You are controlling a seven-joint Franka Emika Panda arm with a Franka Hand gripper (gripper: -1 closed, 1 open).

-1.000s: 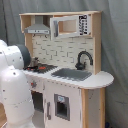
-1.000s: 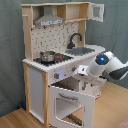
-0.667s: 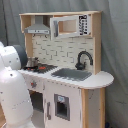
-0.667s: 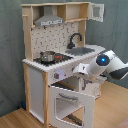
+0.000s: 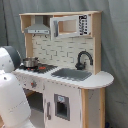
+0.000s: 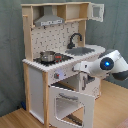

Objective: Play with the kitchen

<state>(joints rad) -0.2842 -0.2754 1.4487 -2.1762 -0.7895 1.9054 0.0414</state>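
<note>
The kitchen (image 5: 65, 50) is a white and light-wood toy with a dotted backsplash, black faucet (image 5: 83, 58), grey sink (image 5: 72, 74) and range hood (image 5: 37, 30). A small metal pot (image 5: 30, 62) stands on the stovetop. In the second exterior view the kitchen (image 6: 37, 80) has its windowed oven door (image 6: 67, 92) swung open. My gripper (image 6: 81, 67) hangs just above that door, close to the front panel's knobs (image 6: 60, 75). In the first exterior view the gripper is hidden behind my white arm (image 5: 12, 95).
A microwave-like cabinet (image 5: 70, 25) sits at the kitchen's upper right in the first exterior view. Grey curtain fills the background. The floor (image 6: 112, 112) is wood. My arm's bulky links (image 6: 110, 65) reach in from the second exterior view's right.
My gripper has risen slightly. The oven door stays open and the pot has not moved.
</note>
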